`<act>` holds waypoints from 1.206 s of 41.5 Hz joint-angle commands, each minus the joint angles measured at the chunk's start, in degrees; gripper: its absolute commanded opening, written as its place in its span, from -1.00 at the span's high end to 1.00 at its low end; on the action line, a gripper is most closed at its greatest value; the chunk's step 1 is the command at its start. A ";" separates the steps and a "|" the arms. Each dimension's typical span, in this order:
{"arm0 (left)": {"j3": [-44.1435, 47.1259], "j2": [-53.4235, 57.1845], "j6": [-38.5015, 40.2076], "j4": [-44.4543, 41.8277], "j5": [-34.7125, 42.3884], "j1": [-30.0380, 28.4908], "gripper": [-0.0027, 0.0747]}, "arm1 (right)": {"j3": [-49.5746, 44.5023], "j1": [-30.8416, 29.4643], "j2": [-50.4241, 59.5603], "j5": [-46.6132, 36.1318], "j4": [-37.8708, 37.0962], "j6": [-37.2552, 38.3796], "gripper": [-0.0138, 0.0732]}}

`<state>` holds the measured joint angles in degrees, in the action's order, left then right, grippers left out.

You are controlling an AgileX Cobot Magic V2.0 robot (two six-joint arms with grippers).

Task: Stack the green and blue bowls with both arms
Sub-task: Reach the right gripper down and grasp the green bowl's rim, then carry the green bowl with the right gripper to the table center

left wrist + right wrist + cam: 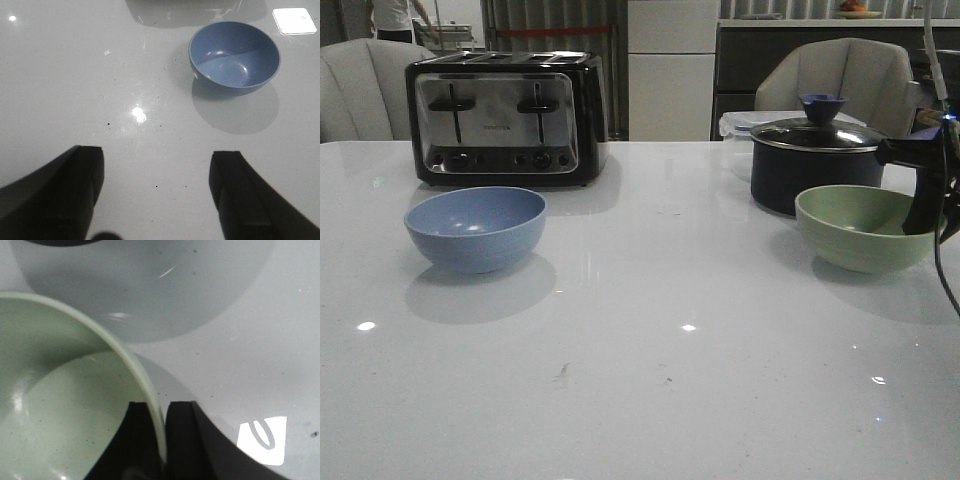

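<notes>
Right gripper (161,440) pinches the rim of the green bowl (855,228), one finger inside, one outside; the bowl sits at the table's (650,330) right, beside a dark saucepan (815,160). Left gripper (157,195) hangs spread, apart from the blue bowl (476,227) before the toaster (505,118). Both bowls look light, stiff and matte; the thin rim offers the natural hold.
</notes>
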<state>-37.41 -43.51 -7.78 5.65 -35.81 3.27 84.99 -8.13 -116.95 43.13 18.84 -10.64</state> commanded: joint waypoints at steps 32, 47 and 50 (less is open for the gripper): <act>-1.99 0.06 -0.03 0.68 4.60 0.05 -0.38 | -7.75 29.07 16.32 -2.20 -0.57 -8.02 0.59; -1.99 0.06 -0.03 0.68 4.60 0.05 -0.38 | -7.81 31.53 10.03 -5.86 -0.50 -8.02 0.52; -1.99 0.06 -0.03 0.68 4.60 0.05 -0.38 | -7.81 31.53 9.18 -6.10 -0.50 -8.02 0.39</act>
<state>-37.41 -43.51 -7.88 5.65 -35.68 3.27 76.05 23.44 -110.15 39.25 18.00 -17.92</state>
